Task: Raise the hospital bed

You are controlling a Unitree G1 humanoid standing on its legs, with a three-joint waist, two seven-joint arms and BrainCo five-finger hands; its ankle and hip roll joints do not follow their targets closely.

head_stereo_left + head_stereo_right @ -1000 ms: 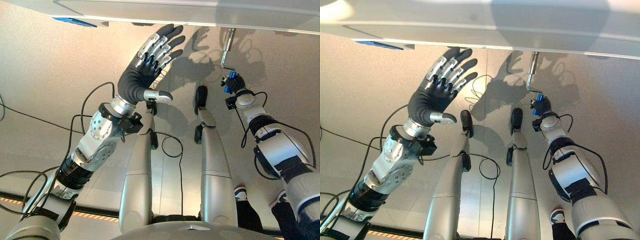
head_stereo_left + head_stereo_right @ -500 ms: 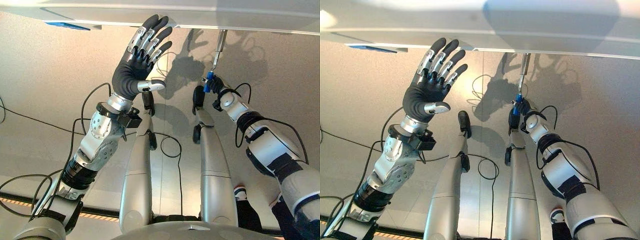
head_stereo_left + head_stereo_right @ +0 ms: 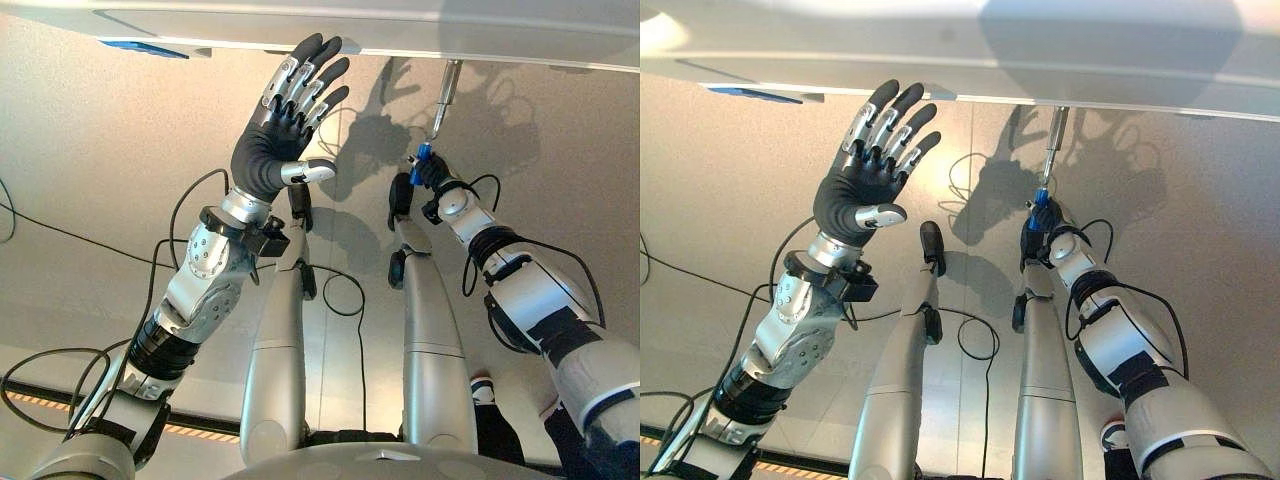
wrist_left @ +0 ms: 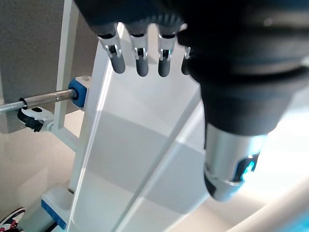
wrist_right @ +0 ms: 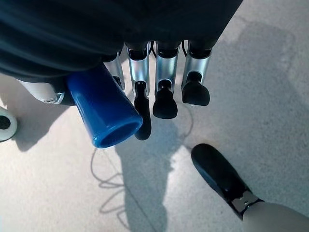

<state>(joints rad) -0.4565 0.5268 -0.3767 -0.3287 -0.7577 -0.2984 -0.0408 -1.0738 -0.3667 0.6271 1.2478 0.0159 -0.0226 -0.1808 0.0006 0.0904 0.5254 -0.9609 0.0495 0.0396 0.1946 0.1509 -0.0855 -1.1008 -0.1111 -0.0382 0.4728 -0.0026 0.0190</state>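
The broad white hospital bed frame [image 3: 400,30] spans the far edge, above a pale speckled floor [image 3: 90,150]. Left hand [image 3: 275,140] is raised near the frame with fingers straight and spread wide, empty, held idle. From the bed hangs a slim metal crank rod [image 3: 443,95]; the right hand [image 3: 432,172] has its fingers curled round its blue plastic crank handle [image 5: 104,113], set for cranking the bed up.
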